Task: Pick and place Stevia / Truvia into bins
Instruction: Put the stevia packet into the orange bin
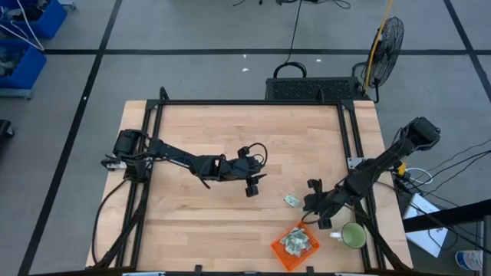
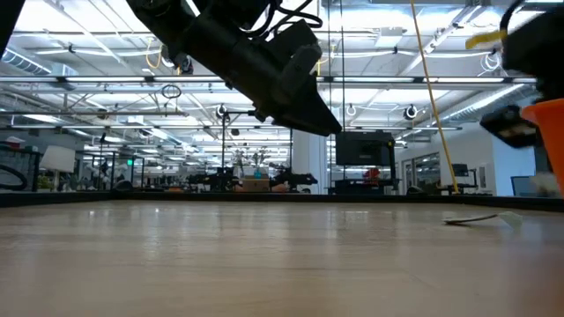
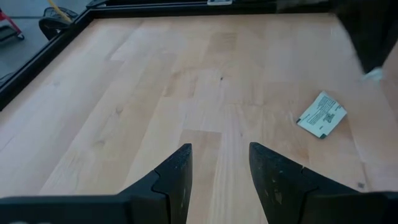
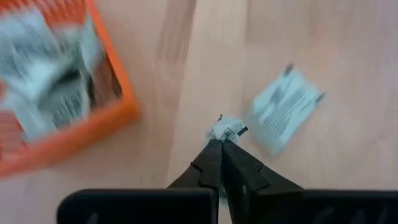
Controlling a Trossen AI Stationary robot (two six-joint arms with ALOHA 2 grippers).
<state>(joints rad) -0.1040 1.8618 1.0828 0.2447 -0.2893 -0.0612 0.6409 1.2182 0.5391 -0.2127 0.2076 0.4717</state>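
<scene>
**Op A:** From overhead I have the orange basket (image 1: 294,245) near the table's (image 1: 230,146) front edge, sachets piled inside it. One loose sachet (image 1: 291,201) lies on the wood just beyond the basket. The right gripper (image 1: 316,217) sits between that sachet and the basket, beside the green mug (image 1: 353,235). I can't read its fingers from up there.

**Op B:** My right wrist camera fills that in. The right gripper (image 4: 222,144) has its fingers pinched together on a small crumpled sachet (image 4: 225,129), held at the very tips. The flat sachet (image 4: 283,112) lies just beside it on the wood, and the basket (image 4: 93,124) is near, on the other side.

**Op A:** And the left gripper (image 1: 251,182)?

**Op B:** Well apart from the basket, over mid-table. Its wrist camera shows the left gripper (image 3: 219,165) with a clear gap between the fingers and nothing in them; the loose sachet (image 3: 321,115) lies farther ahead of it.

**Op A:** The table-level camera only gives me the flat sachet (image 2: 471,219) edge-on and a sliver of basket (image 2: 546,132).
</scene>
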